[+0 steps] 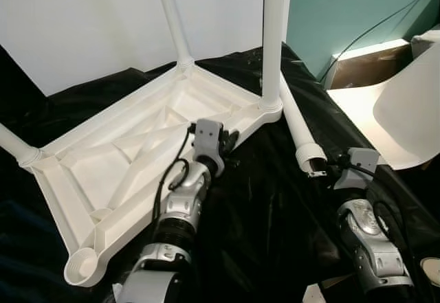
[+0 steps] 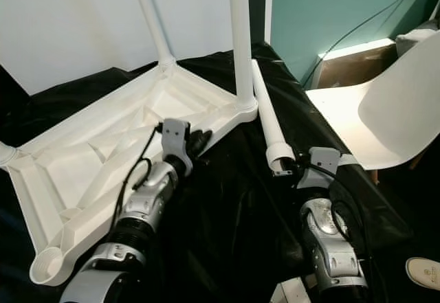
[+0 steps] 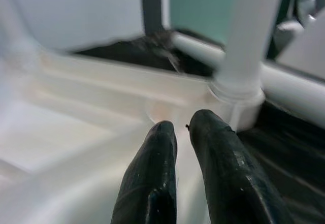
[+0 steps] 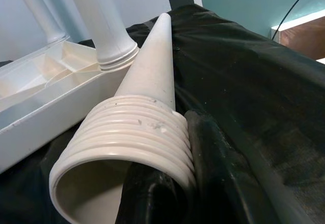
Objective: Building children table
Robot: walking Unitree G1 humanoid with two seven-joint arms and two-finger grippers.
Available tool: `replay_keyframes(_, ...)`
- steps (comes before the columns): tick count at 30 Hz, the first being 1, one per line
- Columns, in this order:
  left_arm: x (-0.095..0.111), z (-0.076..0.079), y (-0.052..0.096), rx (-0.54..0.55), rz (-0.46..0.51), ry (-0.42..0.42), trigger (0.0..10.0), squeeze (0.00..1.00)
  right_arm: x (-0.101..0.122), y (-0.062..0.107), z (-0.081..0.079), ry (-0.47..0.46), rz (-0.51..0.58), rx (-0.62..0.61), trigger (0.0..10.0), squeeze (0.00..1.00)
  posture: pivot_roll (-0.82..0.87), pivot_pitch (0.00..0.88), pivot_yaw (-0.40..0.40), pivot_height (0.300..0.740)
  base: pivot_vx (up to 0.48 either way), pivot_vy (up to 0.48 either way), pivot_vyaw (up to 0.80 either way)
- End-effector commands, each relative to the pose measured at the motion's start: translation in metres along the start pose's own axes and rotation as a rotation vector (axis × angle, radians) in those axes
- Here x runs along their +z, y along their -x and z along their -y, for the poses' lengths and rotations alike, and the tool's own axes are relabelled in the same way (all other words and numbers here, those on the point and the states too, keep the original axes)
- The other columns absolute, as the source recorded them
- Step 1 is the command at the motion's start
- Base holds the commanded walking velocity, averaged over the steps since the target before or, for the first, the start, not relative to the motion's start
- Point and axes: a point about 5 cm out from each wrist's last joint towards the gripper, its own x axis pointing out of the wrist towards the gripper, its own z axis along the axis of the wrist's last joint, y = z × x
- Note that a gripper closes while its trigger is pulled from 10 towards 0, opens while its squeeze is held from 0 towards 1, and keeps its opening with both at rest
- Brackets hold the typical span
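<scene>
- Upturned white plastic children's table [image 1: 130, 159] lying underside-up on a black sheet [image 1: 268, 200], ribs exposed so the corner sockets face upward for legs.
- 3 legs already standing in their sockets; nearest of them [image 1: 272, 35] rising from the table corner closest to the right arm.
- 1 empty corner socket [image 1: 81, 265] at the table's near end, beside the left forearm, apparently awaiting the last leg.
- Loose 4th leg [image 1: 297, 121] lying on the sheet just beside the table's right edge, threaded open end toward the robot, handy for pickup.
- Left gripper [image 1: 230, 140] resting at the table's right rim near the fitted corner leg, fingers [image 3: 152, 183] drawn together with only a sliver between, clasping nothing; probably steadying the tabletop.
- Right gripper [image 1: 323, 167] at the loose leg's threaded end, 1 finger [image 4: 213, 158] pressed along the threads outside, the other seemingly inside the hollow mouth, pinching the wall to lift it.
- White chair [image 1: 405, 104] standing well beyond the table's right side.
</scene>
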Motion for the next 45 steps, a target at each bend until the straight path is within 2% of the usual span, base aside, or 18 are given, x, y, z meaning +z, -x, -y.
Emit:
replay_keyframes(1, -0.010, 0.007, 0.007, -0.165, -0.029, 0.010, 10.0, 0.00, 0.000, -0.003, -0.014, -0.002, 0.006, 0.060, 10.0, 0.00, -0.07, 0.000, 0.113, 0.740, 0.000, 0.000, 0.00)
replay_keyframes(6, -0.029, 0.011, 0.011, -0.168, -0.106, -0.097, 10.0, 0.00, -0.001, -0.007, -0.014, 0.006, 0.008, 0.056, 10.0, 0.00, -0.07, 0.000, 0.115, 0.740, 0.000, 0.000, 0.00)
replay_keyframes(8, -0.030, 0.012, 0.012, -0.166, -0.117, -0.103, 10.0, 0.00, -0.001, -0.008, -0.014, 0.008, 0.010, 0.055, 10.0, 0.00, -0.07, 0.000, 0.115, 0.740, 0.000, 0.000, 0.00)
replay_keyframes(9, -0.033, 0.011, 0.012, -0.164, -0.156, -0.114, 10.0, 0.00, -0.001, -0.008, -0.014, 0.008, 0.011, 0.055, 10.0, 0.00, -0.07, 0.000, 0.117, 0.740, 0.000, 0.000, 0.00)
replay_keyframes(12, -0.037, 0.006, 0.014, -0.162, -0.219, -0.141, 10.0, 0.00, -0.001, -0.008, -0.015, 0.010, 0.011, 0.053, 10.0, 0.00, -0.07, 0.000, 0.117, 0.740, 0.000, 0.000, 0.00)
replay_keyframes(15, -0.037, -0.008, 0.020, -0.140, -0.263, -0.151, 10.0, 0.00, -0.003, -0.006, -0.016, 0.011, 0.007, 0.052, 10.0, 0.00, -0.07, 0.000, 0.121, 0.740, 0.000, 0.000, 0.00)
replay_keyframes(20, -0.039, -0.012, 0.025, -0.152, -0.293, -0.174, 10.0, 0.00, -0.004, -0.005, -0.016, 0.011, 0.006, 0.051, 10.0, 0.00, -0.07, 0.000, 0.121, 0.740, 0.000, 0.000, 0.00)
replay_keyframes(24, -0.041, -0.027, 0.032, -0.088, -0.320, -0.212, 10.0, 0.00, -0.005, -0.006, -0.016, 0.007, 0.005, 0.047, 10.0, 0.00, -0.07, 0.000, 0.123, 0.740, 0.000, 0.000, 0.00)
replay_keyframes(27, -0.042, -0.030, 0.033, -0.074, -0.335, -0.219, 10.0, 0.00, -0.006, -0.007, -0.016, 0.006, 0.005, 0.047, 10.0, 0.00, -0.07, 0.000, 0.123, 0.740, 0.000, 0.000, 0.00)
replay_keyframes(29, -0.046, -0.032, 0.036, -0.080, -0.376, -0.240, 10.0, 0.00, -0.006, -0.007, -0.016, 0.005, 0.004, 0.048, 10.0, 0.00, -0.06, 0.000, 0.122, 0.740, 0.000, 0.000, 0.00)
replay_keyframes(32, -0.070, -0.026, 0.054, -0.234, -0.612, -0.311, 10.0, 0.00, -0.007, -0.008, -0.016, 0.005, 0.005, 0.051, 10.0, 0.00, -0.06, 0.000, 0.122, 0.740, 0.000, 0.000, 0.00)
replay_keyframes(34, -0.070, -0.026, 0.054, -0.234, -0.612, -0.311, 10.0, 0.00, -0.007, -0.008, -0.016, 0.005, 0.005, 0.051, 10.0, 0.00, -0.06, 0.000, 0.122, 0.740, 0.000, 0.000, 0.00)
replay_keyframes(36, -0.081, -0.017, 0.062, -0.312, -0.696, -0.303, 10.0, 0.00, -0.007, -0.008, -0.016, 0.006, 0.005, 0.050, 10.0, 0.00, -0.06, 0.000, 0.122, 0.740, 0.000, 0.000, 0.00)
replay_keyframes(37, -0.082, -0.013, 0.063, -0.327, -0.704, -0.294, 7.7, 0.00, -0.007, -0.008, -0.016, 0.006, 0.005, 0.049, 10.0, 0.00, -0.06, 0.000, 0.122, 0.740, 0.000, 0.000, 0.00)
replay_keyframes(38, -0.082, -0.013, 0.063, -0.327, -0.704, -0.294, 7.7, 0.00, -0.007, -0.008, -0.016, 0.006, 0.005, 0.049, 10.0, 0.00, -0.06, 0.000, 0.122, 0.740, 0.000, 0.000, 0.00)
replay_keyframes(39, -0.083, -0.008, 0.061, -0.338, -0.702, -0.280, 0.0, 0.00, -0.008, -0.008, -0.016, 0.007, 0.005, 0.047, 10.0, 0.00, -0.06, 0.000, 0.122, 0.740, 0.000, 0.000, 0.00)
replay_keyframes(44, -0.081, 0.005, 0.052, -0.342, -0.665, -0.204, 0.0, 0.00, -0.009, -0.007, -0.015, 0.007, 0.003, 0.044, 10.0, 0.00, -0.06, 0.000, 0.122, 0.740, 0.000, 0.000, 0.00)
replay_keyframes(45, -0.077, 0.012, 0.041, -0.300, -0.635, -0.127, 0.0, 0.00, -0.010, -0.006, -0.015, 0.007, 0.002, 0.043, 10.0, 0.00, -0.06, 0.000, 0.122, 0.740, 0.000, 0.000, 0.00)
